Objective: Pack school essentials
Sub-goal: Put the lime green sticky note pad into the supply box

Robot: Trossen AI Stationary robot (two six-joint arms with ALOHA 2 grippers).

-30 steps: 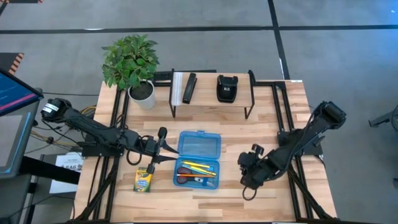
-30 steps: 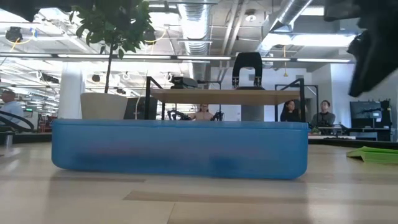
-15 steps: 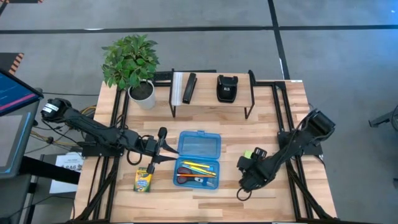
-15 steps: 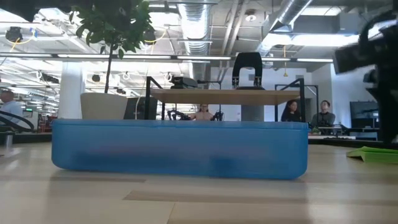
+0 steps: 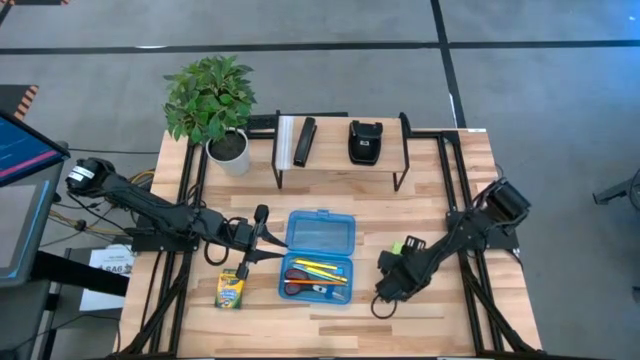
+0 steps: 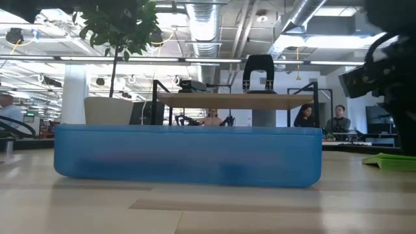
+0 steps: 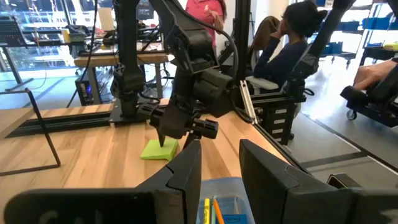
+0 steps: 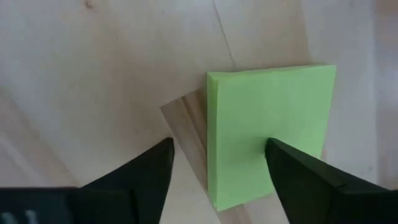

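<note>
A lime-green sticky-note pad (image 8: 267,143) lies flat on the table right of the open blue pencil case (image 5: 318,256); it also shows in the high view (image 5: 411,246). My right gripper (image 8: 217,168) is open and points down close above the pad: one finger over its face, the other beside its edge. It shows from the side in the left wrist view (image 7: 165,138). The case's tray holds red-handled scissors (image 5: 297,278), pencils (image 5: 322,269) and a blue eraser (image 5: 329,291). The crayon box (image 5: 230,289) lies left of the case. My left gripper (image 5: 263,240) waits, open, at the case's left edge.
A wire shelf (image 5: 340,165) at the far side carries a black stapler (image 5: 364,142) and a flat black bar (image 5: 305,142). A potted plant (image 5: 213,100) stands at the far left. Bare wood lies near the front edge. People sit in the room beyond.
My right arm has come down, which uncovers the sticky-note pad in the high view. The pad has stayed where it was. My left arm has kept still.
</note>
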